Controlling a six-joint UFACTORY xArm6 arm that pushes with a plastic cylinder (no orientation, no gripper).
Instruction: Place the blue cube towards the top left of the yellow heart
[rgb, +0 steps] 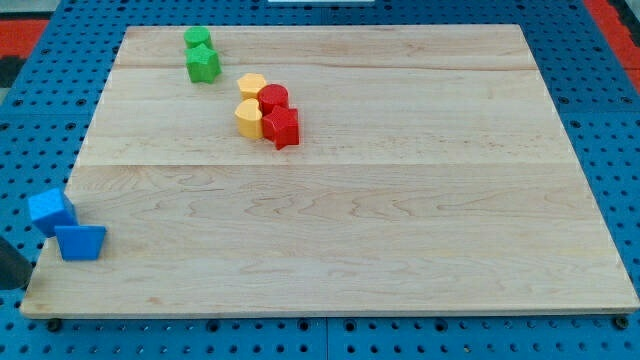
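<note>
The blue cube (50, 210) sits at the board's left edge, near the bottom left corner. A second blue block (80, 242), wedge-like, touches it on its lower right. The yellow heart (248, 117) lies in the upper middle-left of the board, in a tight cluster with another yellow block (251, 86) above it and two red blocks (273, 99) (282, 128) to its right. A dark shape at the view's left edge, just left of the blue blocks and off the board, looks like my rod; its tip (14, 286) sits below and left of the blue cube, not touching it.
Two green blocks (197, 40) (203, 65) stand together near the board's top left, above and left of the yellow and red cluster. The wooden board (400, 220) lies on a blue pegboard (30, 90).
</note>
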